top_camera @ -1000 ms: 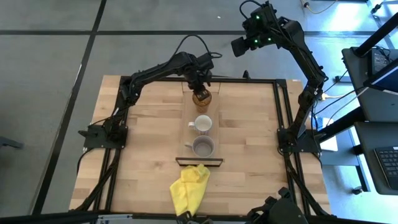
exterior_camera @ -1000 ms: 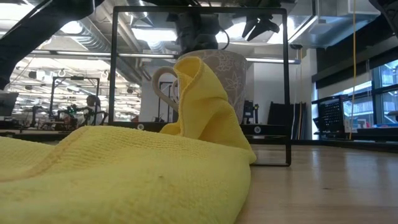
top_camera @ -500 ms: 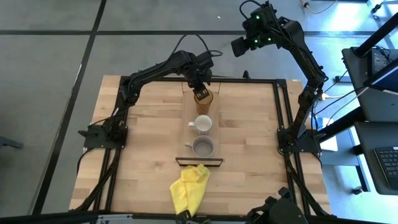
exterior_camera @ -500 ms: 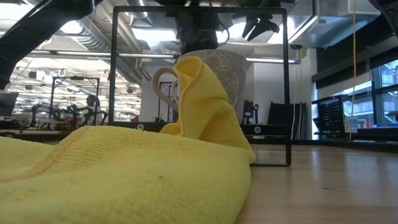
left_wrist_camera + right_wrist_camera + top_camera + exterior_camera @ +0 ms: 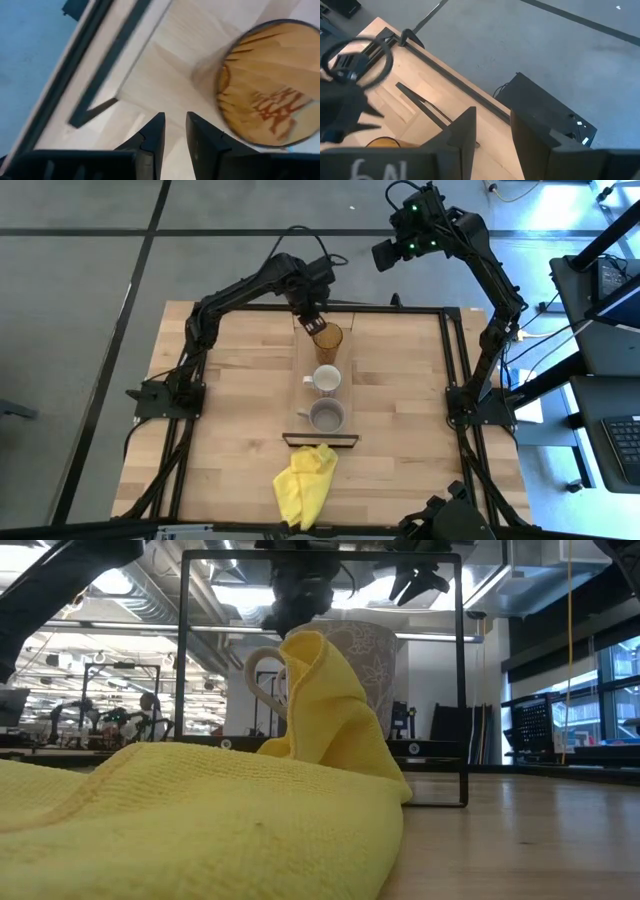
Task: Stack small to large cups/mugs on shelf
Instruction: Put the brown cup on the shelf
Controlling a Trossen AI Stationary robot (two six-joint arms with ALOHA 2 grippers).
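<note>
lifting away from the amber tumbler [image 5: 327, 337] now: a second ago sitting right over its mouth, at this moment hanging just beside its far-left rim, toward the table's back edge. speaking here of the left gripper [image 5: 308, 319], with fingers [image 5: 152, 142] nearly together, a narrow gap between them, clamped on nothing. leaving the tumbler standing upright on the far end of the shelf [image 5: 305, 358], its position little changed over that second.

judging the step in hand as a clean retreat after placement. doing it well probably means rising straight up before swinging sideways, keeping the near-closed fingers off the rim, since a tall handleless tumbler looks easy to tip with a light knock.

waiting high beyond the table's far right corner: the right gripper [image 5: 490, 142], fingers apart, holding nothing.

looking at the row: translucent amber tumbler farthest, open mouth up, reddish marking showing inside in the left wrist view [image 5: 270, 82]; white mug [image 5: 326, 380] in the middle, handle pointing left; grey mug [image 5: 326, 416] nearest the dark lip [image 5: 320, 441], handle also left. standing close but apart, all three in a line along the plank, the grey mug seemingly wider than the white one. lying just past the lip, off the shelf: the yellow cloth [image 5: 305, 482].
</note>
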